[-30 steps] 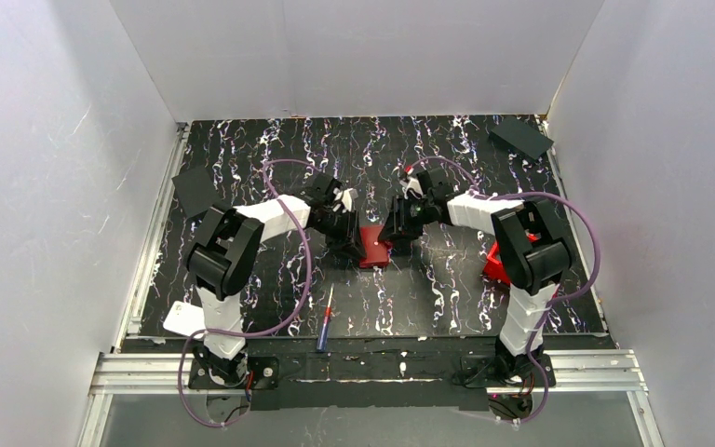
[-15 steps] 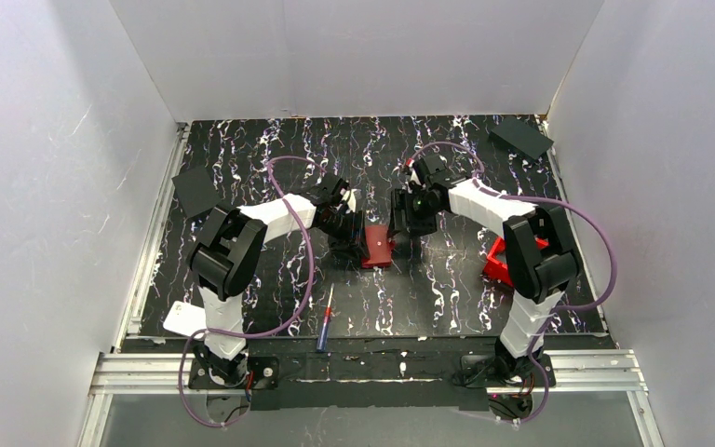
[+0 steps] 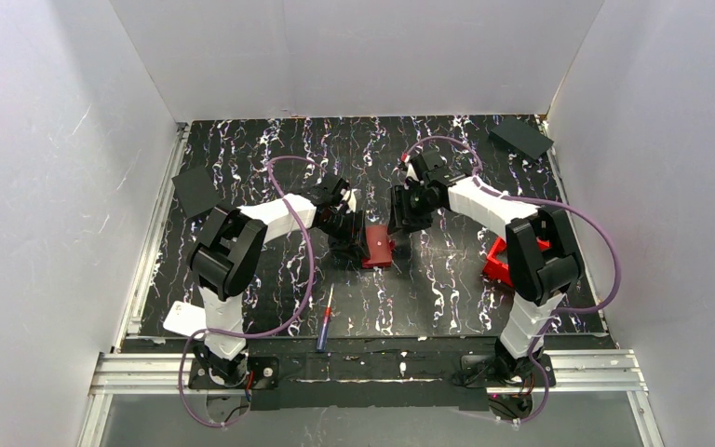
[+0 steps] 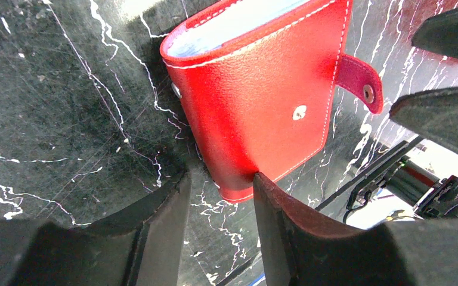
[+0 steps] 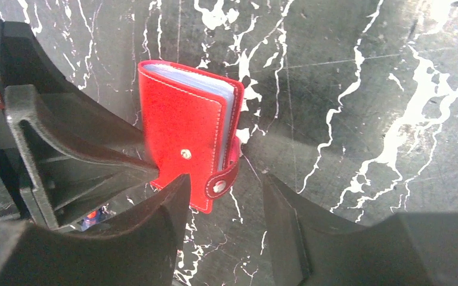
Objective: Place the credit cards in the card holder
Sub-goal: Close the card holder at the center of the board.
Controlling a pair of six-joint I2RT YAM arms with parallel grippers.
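Observation:
The red card holder (image 3: pixel 377 247) lies folded at mid table, its snap strap (image 5: pixel 220 183) unfastened and grey-blue pocket edges (image 5: pixel 229 128) showing. My left gripper (image 3: pixel 350 233) is open at its left side; in the left wrist view the holder's (image 4: pixel 262 101) near corner sits between the fingers, touching one fingertip (image 4: pixel 262 185), gripper (image 4: pixel 219 182). My right gripper (image 3: pixel 402 222) is open just right of the holder (image 5: pixel 182 134), with the strap between its fingers, gripper (image 5: pixel 223 196). A pale card (image 3: pixel 183 319) lies by the left arm's base.
Larger black flat squares lie at the left edge (image 3: pixel 195 191) and the far right corner (image 3: pixel 521 138). A red open bin (image 3: pixel 497 263) stands behind the right arm. A blue and red pen-like tool (image 3: pixel 324 321) lies near the front edge.
My right gripper has drawn back from over the holder towards the far side, and its arm has swung outward. The left gripper has hardly moved.

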